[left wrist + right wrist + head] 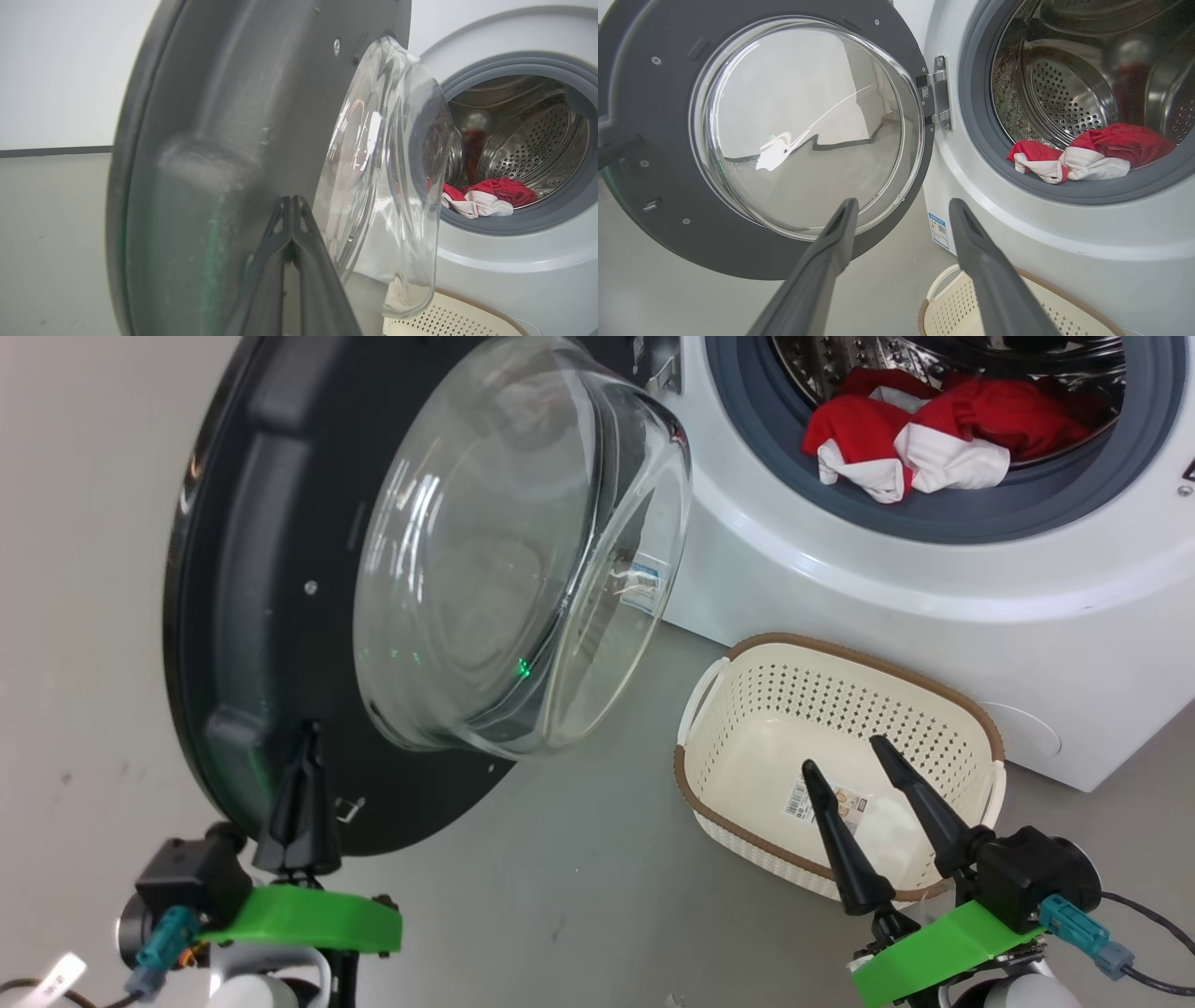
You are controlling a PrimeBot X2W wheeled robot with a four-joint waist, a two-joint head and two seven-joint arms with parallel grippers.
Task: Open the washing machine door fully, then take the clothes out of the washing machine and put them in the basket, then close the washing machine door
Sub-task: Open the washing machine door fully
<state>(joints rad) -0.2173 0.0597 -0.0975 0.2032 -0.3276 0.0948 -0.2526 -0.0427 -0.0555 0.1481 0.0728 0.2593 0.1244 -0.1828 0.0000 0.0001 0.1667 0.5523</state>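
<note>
The washing machine door (pixel 243 616) stands swung out to the left, its clear glass bowl (pixel 504 551) bulging toward the white washing machine (pixel 887 579). My left gripper (pixel 306 735) is shut, its tips against the door's black inner rim (pixel 196 140); in the left wrist view the left gripper (pixel 292 201) holds nothing. Red and white clothes (pixel 915 439) lie at the front of the steel drum (pixel 1064 102). On the floor below the opening sits the cream basket (pixel 822 646), which holds just a paper label. My right gripper (pixel 842 754) hangs open above it. The clothes (pixel 1092 154) also appear past the right gripper (pixel 903 203).
A metal hinge (pixel 937 91) joins the door to the machine's front, with a small blue label (pixel 939 229) lower down. Bare grey floor (pixel 579 859) lies between door and basket. A pale wall (pixel 56 70) with a dark base line runs left of the door.
</note>
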